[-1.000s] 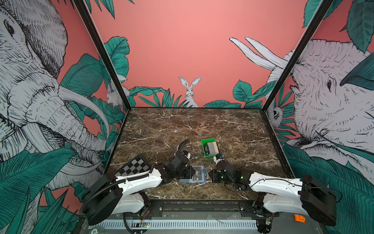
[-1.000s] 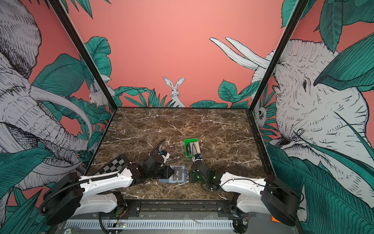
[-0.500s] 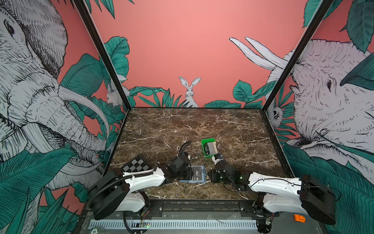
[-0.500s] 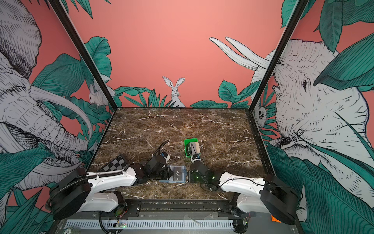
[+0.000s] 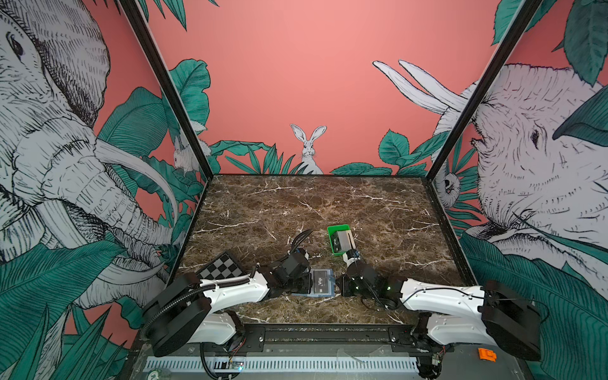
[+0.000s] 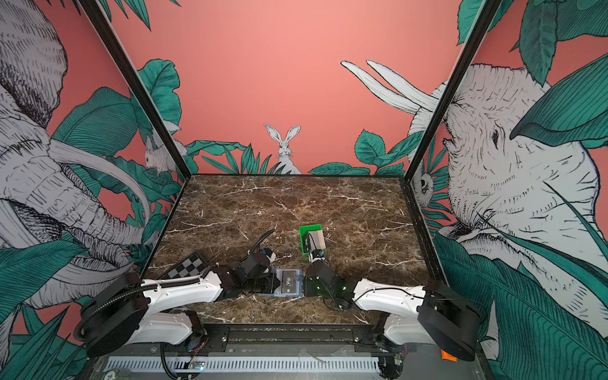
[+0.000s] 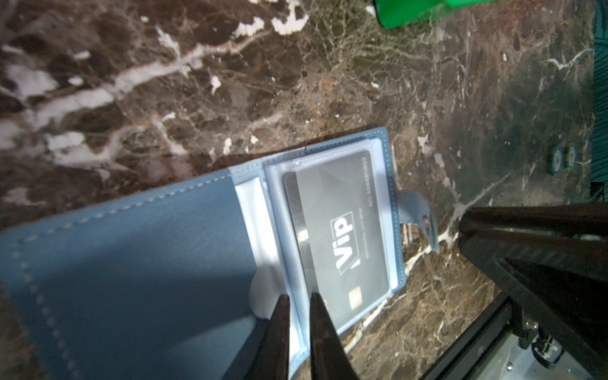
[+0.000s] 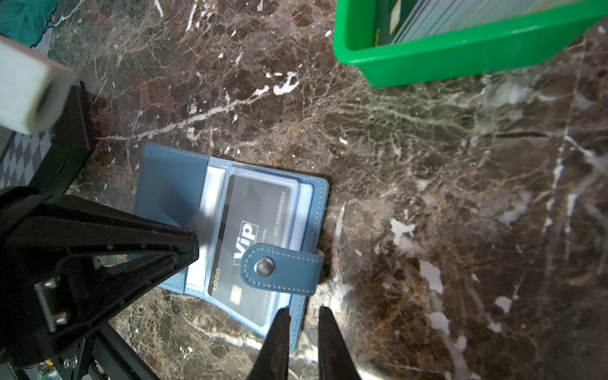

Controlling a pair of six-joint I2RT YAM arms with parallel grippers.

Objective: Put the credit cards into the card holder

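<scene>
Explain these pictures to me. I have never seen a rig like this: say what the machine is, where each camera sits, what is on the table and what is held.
This is a robot with two white arms, each ending in a two-fingered gripper. Two pictures come from one camera pair high above, seeing the whole marble table. The other two come from cameras on the wrists, looking along the fingers. On the table lie an open blue card holder showing a black VIP card behind clear plastic, a green tray with more cards, and a checkerboard. The left gripper and right gripper sit at opposite sides of the holder, jaws nearly together; whether either truly pinches it I cannot tell.
</scene>
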